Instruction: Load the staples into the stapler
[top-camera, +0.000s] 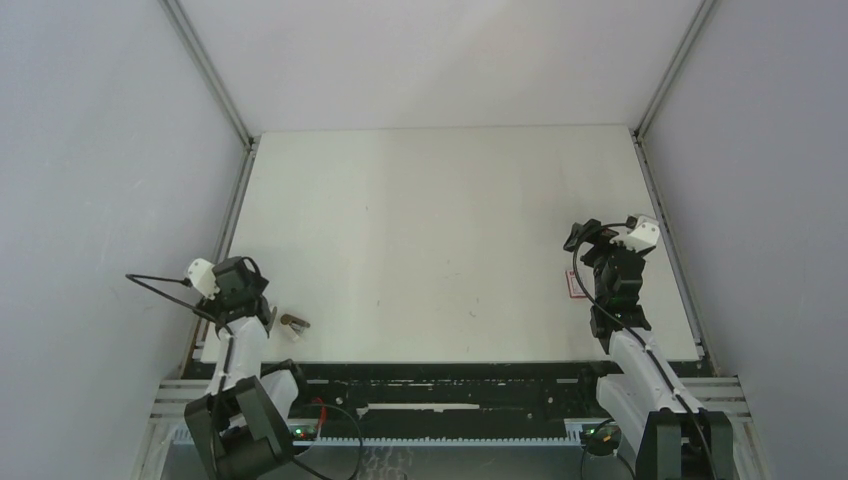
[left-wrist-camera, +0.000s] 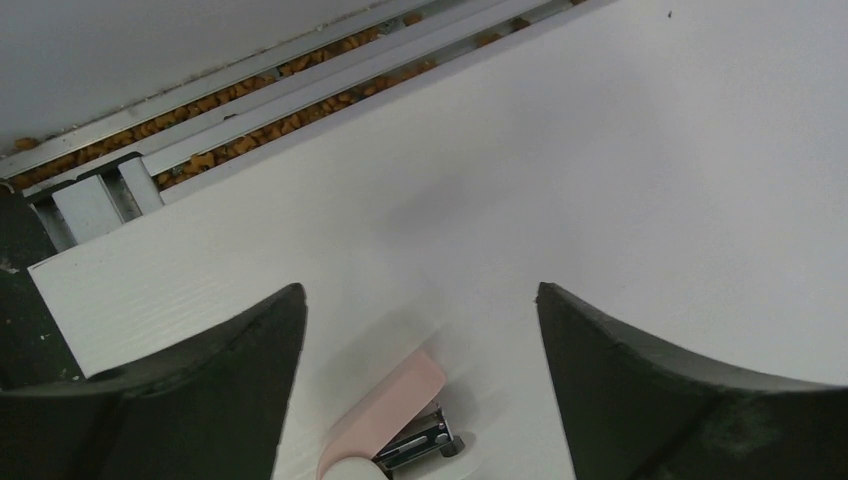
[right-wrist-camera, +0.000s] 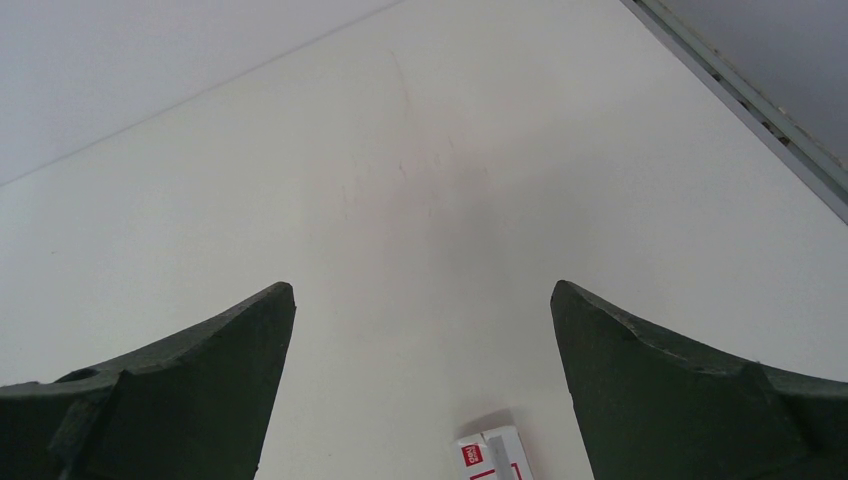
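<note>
Left wrist view: left gripper (left-wrist-camera: 420, 290) hangs over the white table (left-wrist-camera: 620, 160), jaws wide apart, nothing between them. Both dark fingers (left-wrist-camera: 200, 400) are clear of the surface, as far as I can tell. The stapler (left-wrist-camera: 392, 415) lies flat on the table at the bottom edge of this view, below the gap between the fingers and nearer the left one. Pink body, dark metallic end pointing upper right. It is partly cut off by the frame. No contact with either finger.

Right wrist view: right gripper (right-wrist-camera: 424, 287) also has its jaws spread wide, holding nothing. A small white-and-red labelled box (right-wrist-camera: 492, 455) sits on the table at the bottom edge, between the fingers but short of their tips, partly cropped.

Top external view: stapler shows as a small dark shape near the front left corner of the table, just right of the left arm's wrist. Right arm stands along the right side of the table, the box half hidden under its wrist. Stapler and box are well apart, on opposite sides of the table.
</note>
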